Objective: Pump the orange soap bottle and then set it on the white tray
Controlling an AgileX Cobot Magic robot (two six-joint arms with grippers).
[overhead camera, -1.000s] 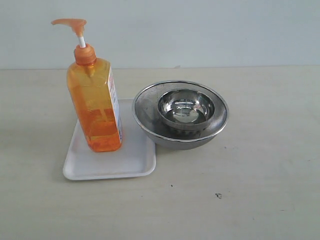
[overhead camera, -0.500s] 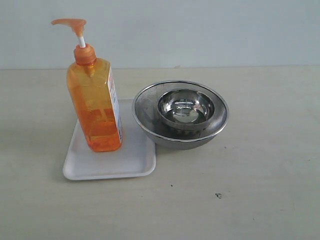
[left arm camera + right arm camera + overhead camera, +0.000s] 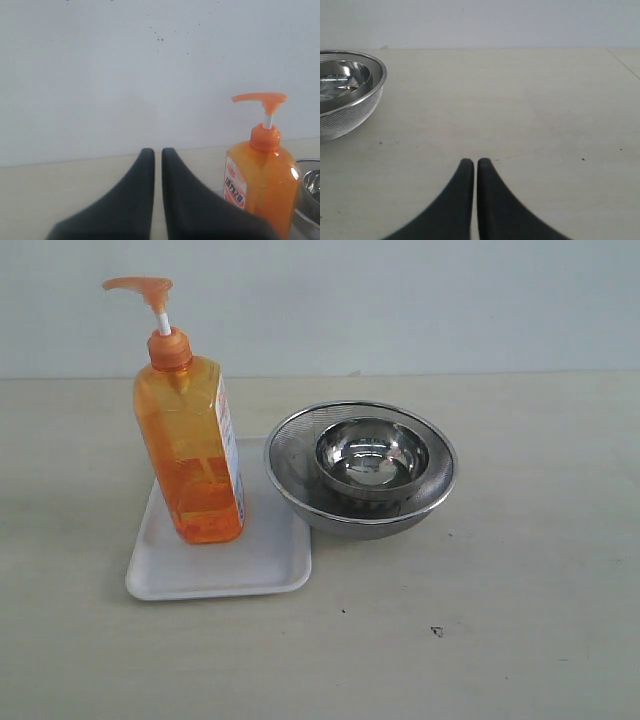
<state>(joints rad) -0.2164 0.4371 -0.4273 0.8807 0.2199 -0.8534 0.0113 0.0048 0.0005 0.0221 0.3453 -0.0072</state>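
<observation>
On the table (image 3: 500,620) in the exterior view, the orange soap bottle (image 3: 190,460) stands upright on the white tray (image 3: 260,570), toward the tray's far left part, with its pump head up and the spout pointing left. A steel strainer bowl (image 3: 300,490) sits just beside the tray, its rim over the tray's right edge, and a smaller steel bowl (image 3: 372,455) rests inside it.

In the left wrist view, my left pincer (image 3: 157,150) is closed on nothing, with only a thin slit between the two dark fingers. The orange soap bottle (image 3: 262,175) stands ahead of the fingertips and off to one side, apart from them, in front of a pale wall (image 3: 100,75).

In the right wrist view, my right pincer (image 3: 471,161) is likewise closed and empty, over bare table. The strainer bowl (image 3: 350,115) with the smaller bowl (image 3: 340,80) in it lies ahead and well off to the side
</observation>
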